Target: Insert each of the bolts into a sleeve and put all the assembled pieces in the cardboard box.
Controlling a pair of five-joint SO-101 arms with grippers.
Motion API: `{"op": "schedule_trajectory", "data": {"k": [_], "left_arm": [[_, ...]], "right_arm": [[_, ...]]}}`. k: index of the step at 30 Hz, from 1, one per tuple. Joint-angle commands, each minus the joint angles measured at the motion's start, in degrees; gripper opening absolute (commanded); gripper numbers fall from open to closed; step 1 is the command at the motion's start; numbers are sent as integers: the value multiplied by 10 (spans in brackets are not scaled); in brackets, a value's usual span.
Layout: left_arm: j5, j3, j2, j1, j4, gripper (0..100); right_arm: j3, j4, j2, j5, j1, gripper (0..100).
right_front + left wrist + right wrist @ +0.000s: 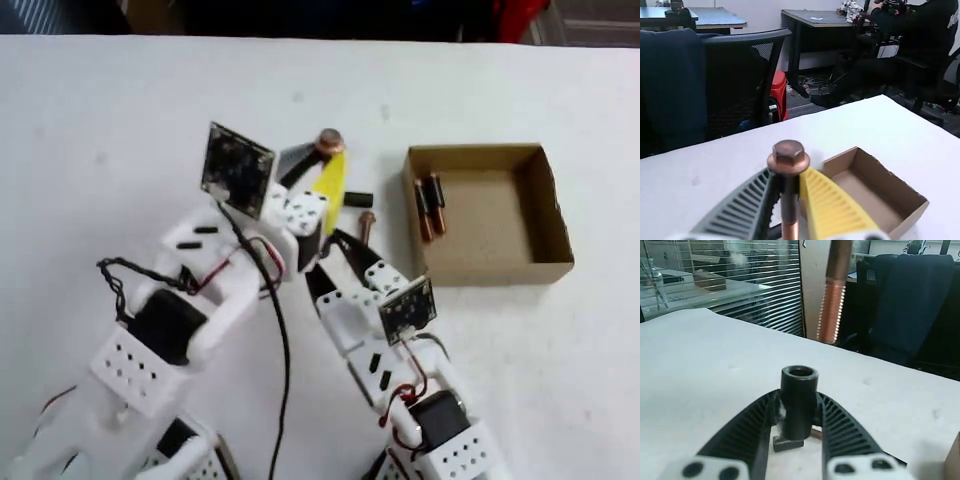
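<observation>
- While the left hand [787, 175] pinches a copper bolt [788, 156] just under its head, between a grey finger and a yellow one, the shank points down below the fingers with its threaded end free.
- The right hand [799, 402] is pressed onto a black sleeve [799, 390] and holds it upright, open bore facing up. The bolt's threaded tip hangs above this hand and off to one side of the bore, not yet in it.
- Beyond both hands, on the bench [120, 90], sits the cardboard box [478, 152], with two assembled pieces [430, 205] lying along one wall.
- A loose bolt [366, 222] and a loose sleeve [358, 200] lie on the bench between the hands and the box, close to the right hand's fingers.
- Likely trouble: with the tip off-centre, a straight descent would land it on the sleeve's rim. That could tilt the sleeve in its grip or push the bolt up through the left hand's fingers.
- The bolt is gripped only near its head, so the long shank may swing on contact and miss the bore.
- A low sweep of the right hand could knock the loose sleeve and set it rolling.
</observation>
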Motion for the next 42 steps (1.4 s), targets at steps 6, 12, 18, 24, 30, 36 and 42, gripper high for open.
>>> {"op": "schedule_trajectory", "data": {"k": [6, 12, 18, 24, 30, 36, 42], "left_arm": [[-5, 72, -108, 14, -72, 23], [-5, 99, -121, 16, -71, 23], [-5, 120, -121, 15, -73, 23], [-5, 120, -121, 15, -71, 23], [-2, 120, -121, 15, -71, 23], [-1, 120, -121, 15, -67, 23], [-1, 120, -121, 15, -58, 23]], "right_arm": [[5, 0, -2, -3, -4, 16], [5, 0, -2, -3, -4, 16], [5, 0, -2, -3, -3, 16], [5, 1, -2, -3, -3, 16], [5, 1, -2, -3, -3, 16], [5, 1, -2, -3, -3, 16], [5, 1, -2, -2, -3, 16]]}}
